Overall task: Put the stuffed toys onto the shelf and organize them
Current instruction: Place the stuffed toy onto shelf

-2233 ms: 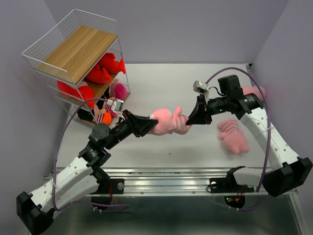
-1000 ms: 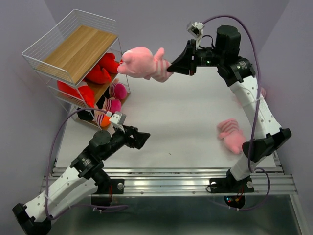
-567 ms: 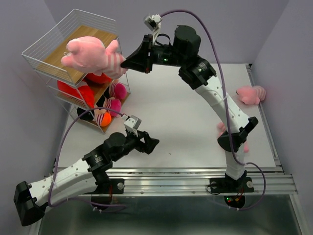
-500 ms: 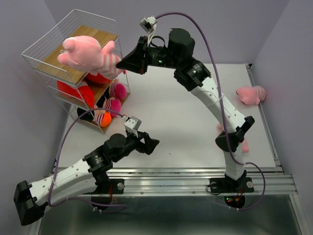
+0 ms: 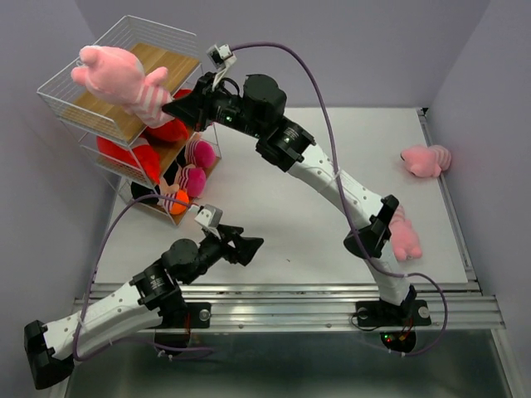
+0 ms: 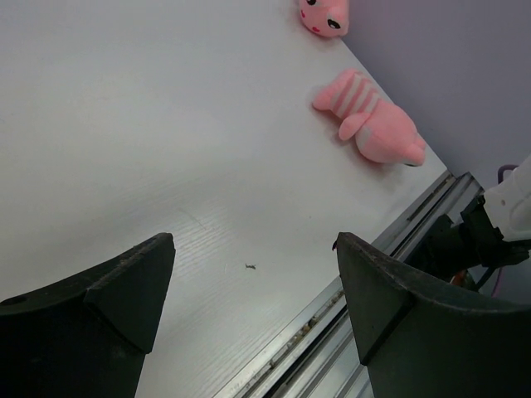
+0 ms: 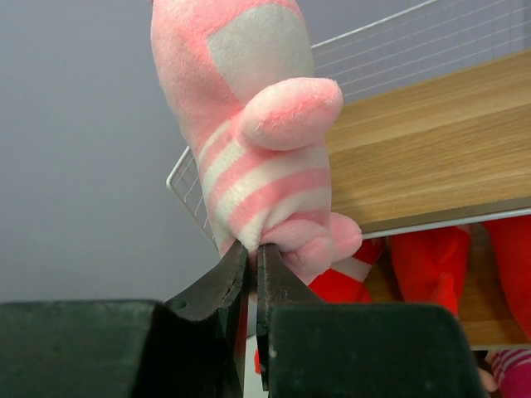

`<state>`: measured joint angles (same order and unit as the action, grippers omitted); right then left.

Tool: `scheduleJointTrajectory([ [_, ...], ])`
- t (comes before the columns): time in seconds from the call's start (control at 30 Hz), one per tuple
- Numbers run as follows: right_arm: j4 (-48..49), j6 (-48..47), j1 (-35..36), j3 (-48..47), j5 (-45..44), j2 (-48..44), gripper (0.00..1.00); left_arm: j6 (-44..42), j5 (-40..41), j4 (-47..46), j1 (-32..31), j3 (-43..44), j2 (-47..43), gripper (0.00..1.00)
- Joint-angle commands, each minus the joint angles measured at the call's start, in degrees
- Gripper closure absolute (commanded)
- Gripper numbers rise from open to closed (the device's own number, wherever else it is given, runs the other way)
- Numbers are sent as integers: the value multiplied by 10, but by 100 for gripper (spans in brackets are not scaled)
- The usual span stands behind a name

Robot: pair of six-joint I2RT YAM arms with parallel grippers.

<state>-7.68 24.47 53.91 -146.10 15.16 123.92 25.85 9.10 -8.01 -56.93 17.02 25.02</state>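
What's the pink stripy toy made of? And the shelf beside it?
The pink striped toy looks like soft plush fabric: its surface is fuzzy and puffy. The shelf has light boards showing wood grain, maybe laminate, and thin white wire mesh, probably coated metal.

Lavender walls enclose a white table.

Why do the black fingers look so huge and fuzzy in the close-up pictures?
Left wrist view: the left gripper is so close that its fingers loom large and soft-edged; the far plush looks crisper. Right wrist view: same for the right gripper pinching the pink striped toy.
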Motion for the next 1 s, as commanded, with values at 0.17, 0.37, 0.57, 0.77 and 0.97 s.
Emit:
scheduleJointTrajectory([
  [0.17,143,-1,41,-36,-116,24,99,18,18,-11,-2,-24,-47,10],
  [0.37,166,1,52,-30,-138,42,99,17,17,-15,-3,-27,-48,10],
  [0.57,172,-4,58,-33,-149,58,99,15,15,-18,-4,-30,-49,11],
  [0.77,175,-6,63,-28,-149,58,94,16,15,-21,-3,-33,-52,11],
  [0.97,186,-10,68,-42,-145,55,92,18,15,-23,-4,-36,-55,10],
])
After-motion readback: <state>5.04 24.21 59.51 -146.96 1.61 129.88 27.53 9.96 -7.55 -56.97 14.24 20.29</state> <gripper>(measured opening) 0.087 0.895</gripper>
